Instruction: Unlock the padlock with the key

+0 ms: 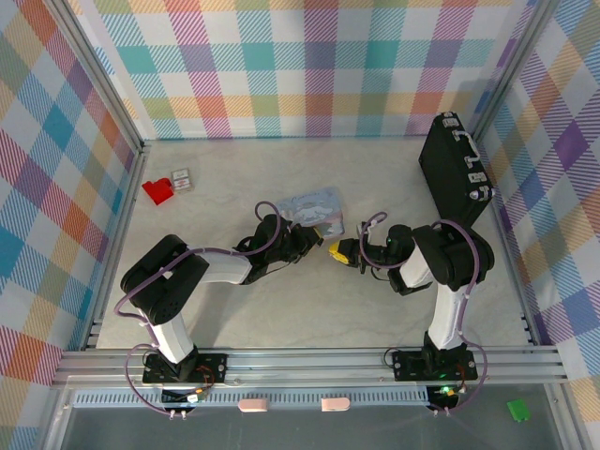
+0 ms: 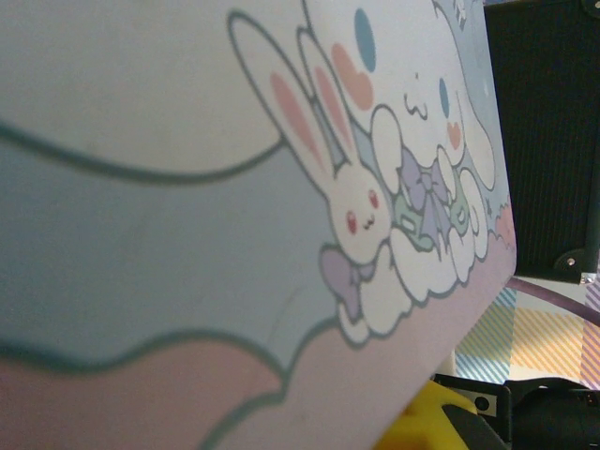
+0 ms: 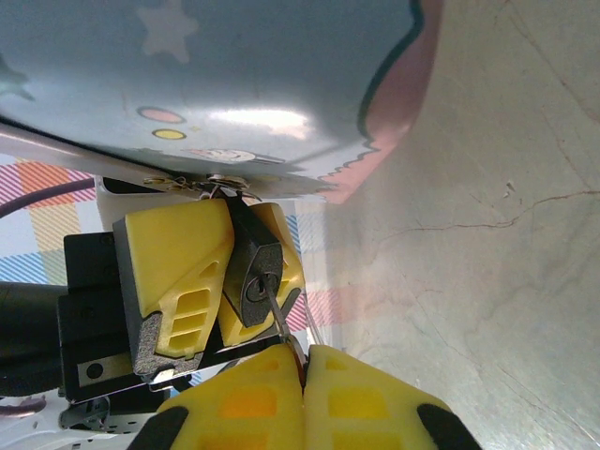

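Two grips unclear overhead, right wrist shows left gripper (image 3: 230,281) clamping padlock (image 3: 255,272), right gripper (image 3: 305,380) pinching key (image 3: 276,307)

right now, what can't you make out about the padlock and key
- key: head hidden inside the shut right gripper in the right wrist view, a thin shaft shows
- padlock: shackle mostly hidden behind the tin edge and left gripper, so locked or open is unclear
- top view: both too small under the grippers

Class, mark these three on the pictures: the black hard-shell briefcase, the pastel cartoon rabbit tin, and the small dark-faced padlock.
black briefcase (image 1: 446,173), top external view, on its broad black panel.
pastel cartoon tin (image 2: 187,187), left wrist view, on its printed blue face.
padlock (image 3: 251,274), right wrist view, on its dark keyhole face.
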Controlling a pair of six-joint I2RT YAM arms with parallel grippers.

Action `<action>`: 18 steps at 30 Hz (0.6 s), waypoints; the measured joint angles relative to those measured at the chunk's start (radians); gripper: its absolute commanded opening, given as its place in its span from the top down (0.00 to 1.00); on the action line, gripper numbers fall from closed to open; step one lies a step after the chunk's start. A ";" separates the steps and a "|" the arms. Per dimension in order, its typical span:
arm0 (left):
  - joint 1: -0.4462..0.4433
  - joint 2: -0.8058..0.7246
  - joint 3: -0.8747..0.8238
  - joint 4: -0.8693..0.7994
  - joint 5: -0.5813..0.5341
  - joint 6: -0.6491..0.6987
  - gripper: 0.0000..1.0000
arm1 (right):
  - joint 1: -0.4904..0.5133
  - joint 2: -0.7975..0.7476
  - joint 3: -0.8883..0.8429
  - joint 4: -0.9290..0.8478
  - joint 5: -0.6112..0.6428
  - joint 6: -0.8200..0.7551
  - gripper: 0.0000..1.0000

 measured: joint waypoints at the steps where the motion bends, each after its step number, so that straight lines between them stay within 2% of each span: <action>1: 0.000 0.000 0.000 0.000 -0.002 -0.001 1.00 | 0.000 0.000 0.001 0.000 0.000 0.003 1.00; 18: 0.000 0.006 0.000 0.029 -0.026 -0.016 1.00 | 0.000 0.000 0.021 -0.001 0.008 0.018 1.00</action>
